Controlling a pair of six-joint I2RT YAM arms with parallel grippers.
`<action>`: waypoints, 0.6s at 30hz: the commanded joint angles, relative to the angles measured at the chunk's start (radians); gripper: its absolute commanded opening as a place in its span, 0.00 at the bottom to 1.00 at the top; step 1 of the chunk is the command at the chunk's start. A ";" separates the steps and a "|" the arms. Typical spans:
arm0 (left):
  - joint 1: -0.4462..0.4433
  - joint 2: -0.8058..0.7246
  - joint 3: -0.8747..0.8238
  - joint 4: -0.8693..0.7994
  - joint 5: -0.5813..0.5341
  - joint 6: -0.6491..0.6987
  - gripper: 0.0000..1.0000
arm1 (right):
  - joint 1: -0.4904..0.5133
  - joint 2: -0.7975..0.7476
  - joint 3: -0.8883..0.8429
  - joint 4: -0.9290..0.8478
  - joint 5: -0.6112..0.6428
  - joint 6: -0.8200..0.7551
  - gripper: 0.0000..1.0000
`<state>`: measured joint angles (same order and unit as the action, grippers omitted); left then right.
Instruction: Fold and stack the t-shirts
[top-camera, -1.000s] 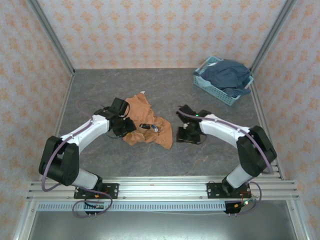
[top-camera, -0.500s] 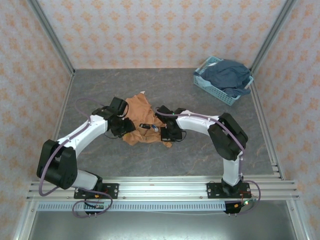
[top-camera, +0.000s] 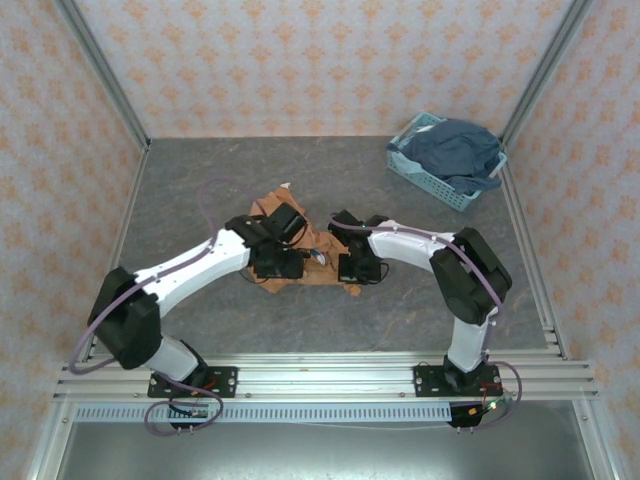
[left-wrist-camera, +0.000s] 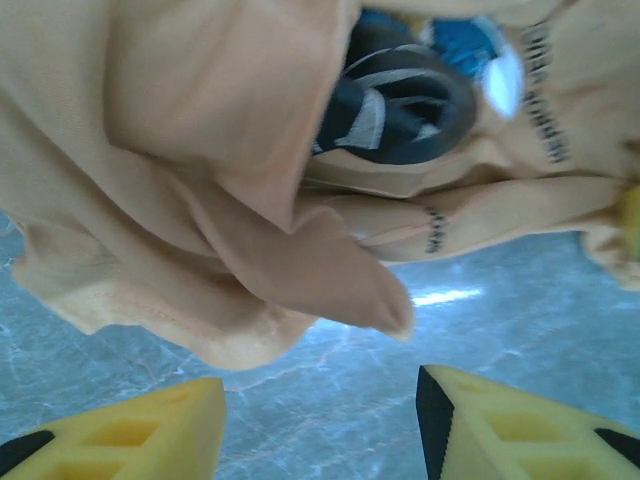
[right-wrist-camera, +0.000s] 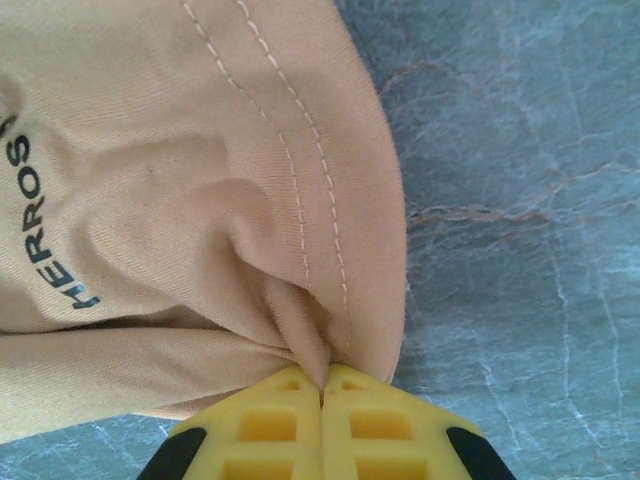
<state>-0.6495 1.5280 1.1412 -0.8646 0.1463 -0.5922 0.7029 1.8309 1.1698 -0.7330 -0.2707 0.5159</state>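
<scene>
1. Enclosure: walls (top-camera: 300, 60) papered in a pale orange-on-pink pattern on three sides. The grey marbled table (top-camera: 190, 190) fills the floor. An aluminium rail (top-camera: 320, 378) along the near edge carries both arm bases.
2. Far right corner: a light-blue lattice basket (top-camera: 422, 172), set askew to the walls. Dark-blue cloth (top-camera: 455, 148) is heaped in it and spills over the rim.
3. The t-shirt (top-camera: 268, 207) is orange-tan, crumpled in one heap at mid-table between the two arm ends. It is neither flat nor folded.
4. The left arm reaches in from the left. The left gripper (left-wrist-camera: 320, 420) sits at the heap's near-left edge with its jaws apart. Bare table shows between its yellow fingers (left-wrist-camera: 130, 435), and nothing is held.
5. Left wrist view: a folded lobe of fabric hangs just beyond the fingertips; cannot tell whether it touches them. A blue-and-white print (left-wrist-camera: 480, 50) and a dark patch with pale strokes show deep in the folds.
6. The right arm curls in from the right. The right gripper (right-wrist-camera: 322, 385) sits at the heap's near-right edge, its jaws pressed together on a pinch of t-shirt fabric.
7. Right wrist view: the pinch sits just beside a double-stitched hem (right-wrist-camera: 300, 180). Dark lettering (right-wrist-camera: 50, 230) reading "HERROS" runs up the left side. Bare table lies right of the hem.
</scene>
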 joint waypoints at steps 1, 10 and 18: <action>-0.027 0.076 0.056 -0.052 -0.101 0.034 0.56 | -0.012 -0.017 -0.028 -0.041 -0.003 -0.002 0.00; -0.048 0.142 0.108 -0.012 -0.146 -0.004 0.56 | -0.020 -0.021 -0.046 -0.033 -0.013 -0.004 0.00; -0.059 0.158 0.142 -0.064 -0.146 -0.021 0.62 | -0.020 -0.016 -0.045 -0.031 -0.014 0.000 0.00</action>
<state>-0.7006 1.6810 1.2537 -0.8772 0.0425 -0.6006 0.6880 1.8164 1.1481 -0.7326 -0.2966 0.5159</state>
